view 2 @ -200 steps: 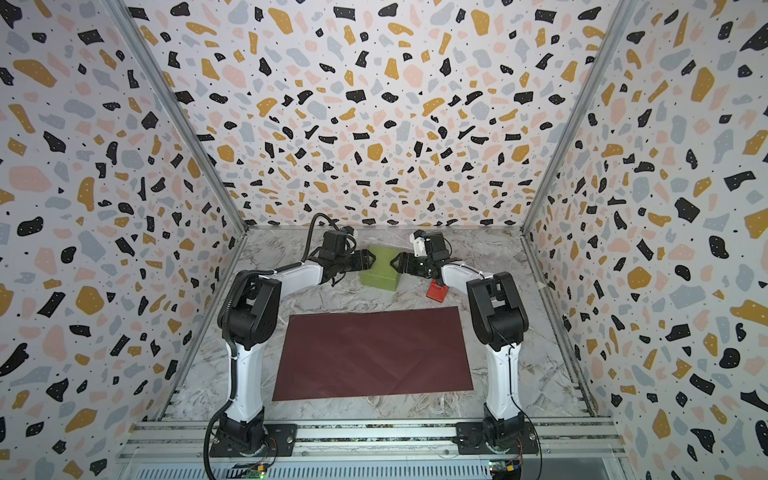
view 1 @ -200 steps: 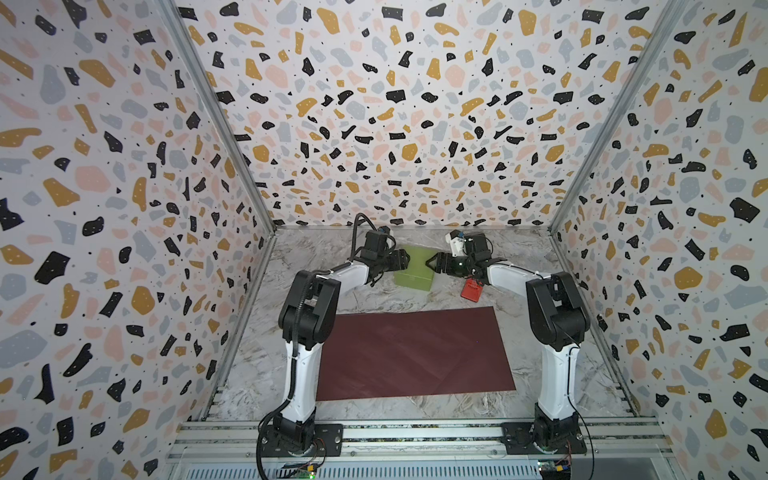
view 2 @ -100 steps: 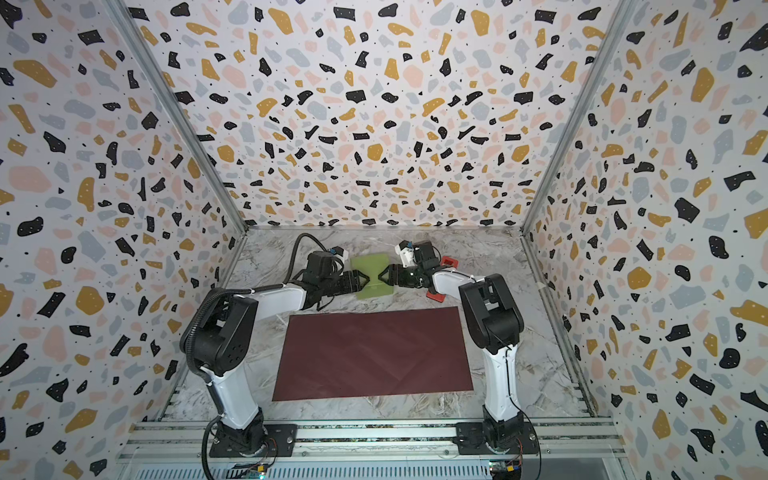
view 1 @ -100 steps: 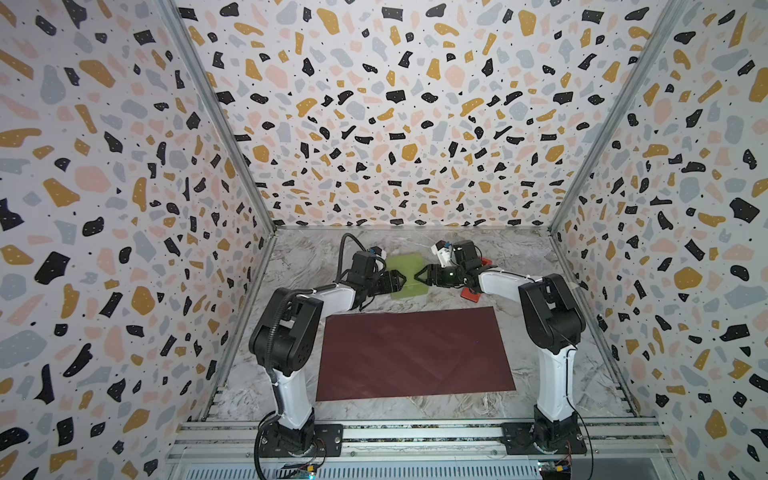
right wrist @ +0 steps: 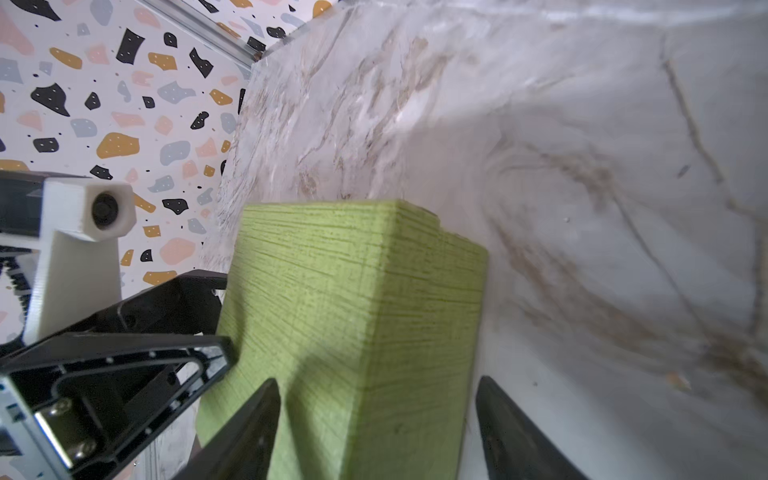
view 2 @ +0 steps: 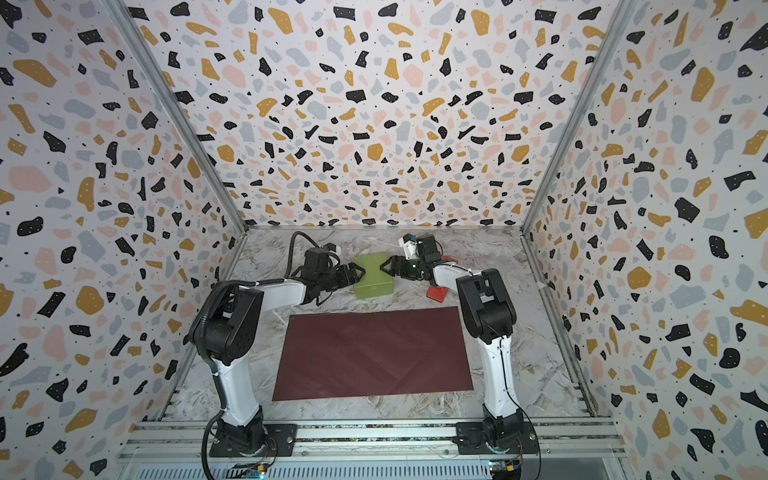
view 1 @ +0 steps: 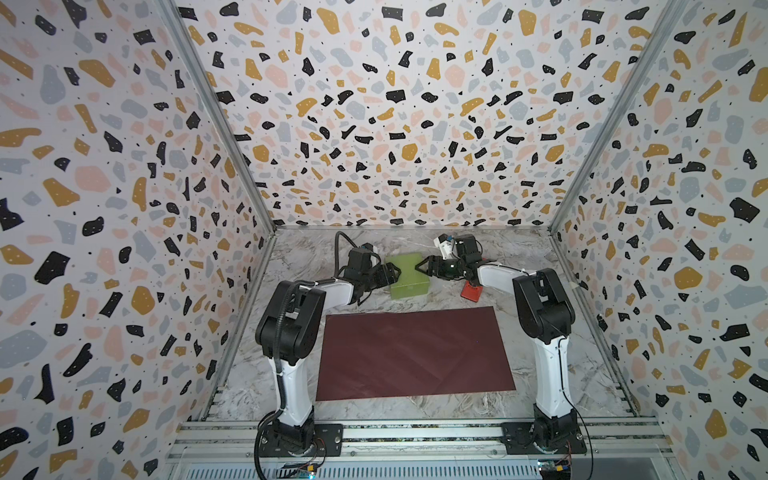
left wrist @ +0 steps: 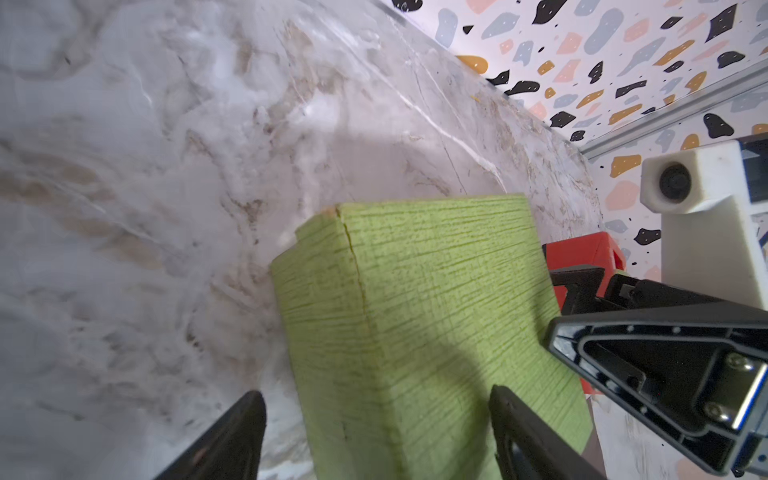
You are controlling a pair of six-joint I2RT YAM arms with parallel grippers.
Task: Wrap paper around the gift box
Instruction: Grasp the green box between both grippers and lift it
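The squat, near-square olive-green cardboard gift box point(view 1: 409, 280) is lying flat on the marble table point(view 1: 590, 365) at upper centre in both top views. It is sitting just beyond the far edge of the dark maroon rectangular paper point(view 1: 415, 353), whose long axis is running left to right. Both arms are reaching low and inward. The left gripper point(view 1: 395, 273) and right gripper point(view 1: 419, 266) are straddling opposite ends of the box, jaws spread and not clamping.
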